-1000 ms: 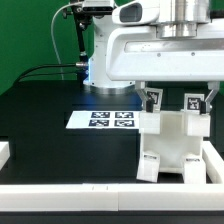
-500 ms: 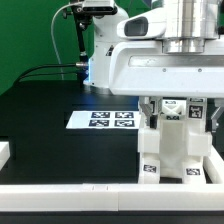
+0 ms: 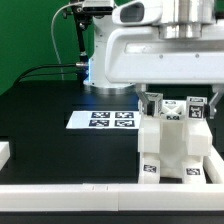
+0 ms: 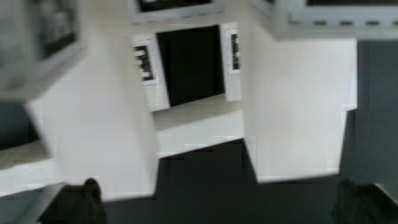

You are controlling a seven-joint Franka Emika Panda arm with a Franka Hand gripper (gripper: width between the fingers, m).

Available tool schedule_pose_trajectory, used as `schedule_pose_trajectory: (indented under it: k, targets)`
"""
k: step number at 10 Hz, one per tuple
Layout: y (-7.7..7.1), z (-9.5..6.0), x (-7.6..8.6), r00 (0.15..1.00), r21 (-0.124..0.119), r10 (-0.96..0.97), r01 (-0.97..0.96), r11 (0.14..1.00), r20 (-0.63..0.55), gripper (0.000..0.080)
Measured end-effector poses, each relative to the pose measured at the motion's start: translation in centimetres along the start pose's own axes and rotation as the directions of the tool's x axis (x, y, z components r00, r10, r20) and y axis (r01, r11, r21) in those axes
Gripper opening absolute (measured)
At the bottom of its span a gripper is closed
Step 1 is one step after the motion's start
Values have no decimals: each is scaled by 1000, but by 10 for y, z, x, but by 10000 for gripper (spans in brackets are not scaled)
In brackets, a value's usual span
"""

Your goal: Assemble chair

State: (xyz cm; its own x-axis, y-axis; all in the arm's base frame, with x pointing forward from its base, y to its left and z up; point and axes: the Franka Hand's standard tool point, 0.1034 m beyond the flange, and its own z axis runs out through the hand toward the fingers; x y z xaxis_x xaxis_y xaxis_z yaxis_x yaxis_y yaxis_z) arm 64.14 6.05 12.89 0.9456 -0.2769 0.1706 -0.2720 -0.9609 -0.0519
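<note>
The partly built chair (image 3: 172, 145) is made of chunky white panels and posts with black-and-white tags. It stands on the black table at the exterior view's right, against the white front rail. My gripper (image 3: 178, 95) hangs just above its top, its fingers astride two tagged posts. In the wrist view the chair's white panels (image 4: 89, 120) and a dark slot fill the picture. My gripper (image 4: 231, 205) is open. Its dark fingertips (image 4: 77, 203) are far apart with the chair's top between them, and they touch nothing.
The marker board (image 3: 110, 120) lies flat on the table at the centre. A white rail (image 3: 90, 190) runs along the front edge and turns up the right side (image 3: 215, 160). A white block (image 3: 4, 152) sits at the far left. The robot base (image 3: 100, 60) and its cables stand behind.
The chair assembly now sits lower and squarer against the front rail than one second ago. The hand dipped onto it half a second ago and has lifted slightly since.
</note>
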Motion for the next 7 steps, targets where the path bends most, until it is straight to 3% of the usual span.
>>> schedule_pose_trajectory:
  k: [3, 7]
  targets:
    - [20, -46, 1, 997, 19, 18, -20, 1000, 77, 649]
    - [23, -38, -1, 996, 20, 42, -43, 999, 81, 649]
